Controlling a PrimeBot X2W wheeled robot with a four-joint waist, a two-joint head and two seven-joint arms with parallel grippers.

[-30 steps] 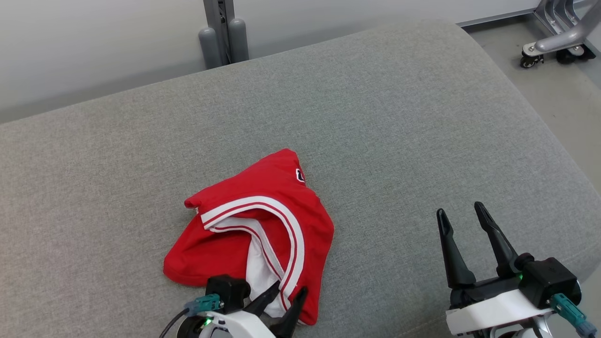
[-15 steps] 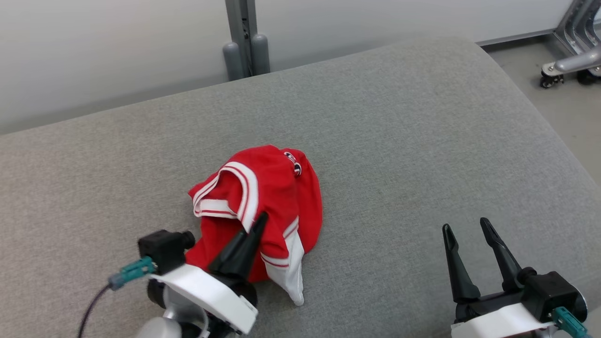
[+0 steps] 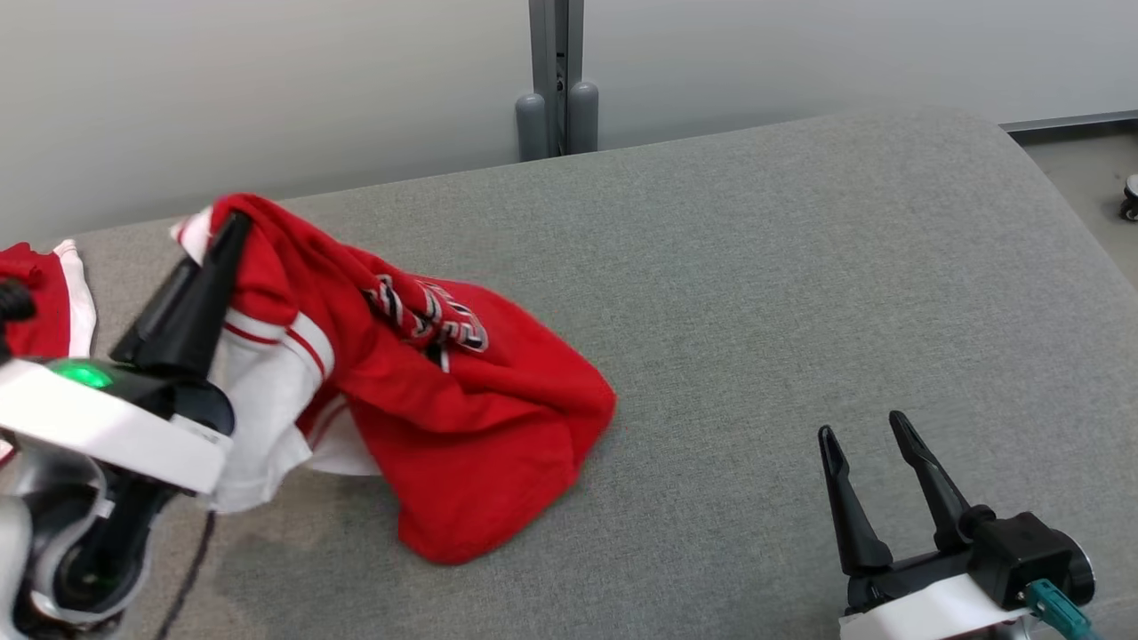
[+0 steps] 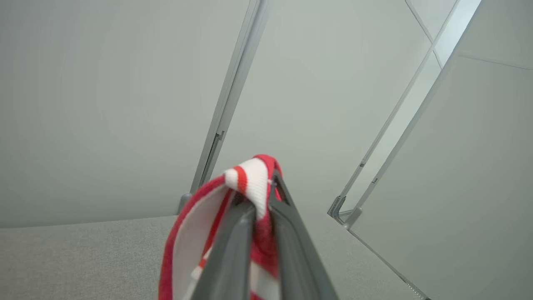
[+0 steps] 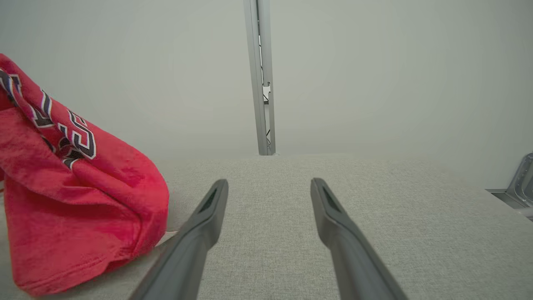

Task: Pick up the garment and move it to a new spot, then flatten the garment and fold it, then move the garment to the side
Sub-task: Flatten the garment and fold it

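Risks losing the red jersey [image 3: 462, 418], half-raised with its bulk slumped on the left of the grey cushion [image 3: 756, 267], because pinched only by its striped trim [image 4: 250, 179] in the clenched left gripper [image 3: 233, 227], with the right gripper [image 3: 862, 425] splayed empty well apart.

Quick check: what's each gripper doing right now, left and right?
Left gripper: closed on the striped trim of the red fabric garment, one end raised.
Right gripper: open, holding nothing, over the grey upholstered surface.
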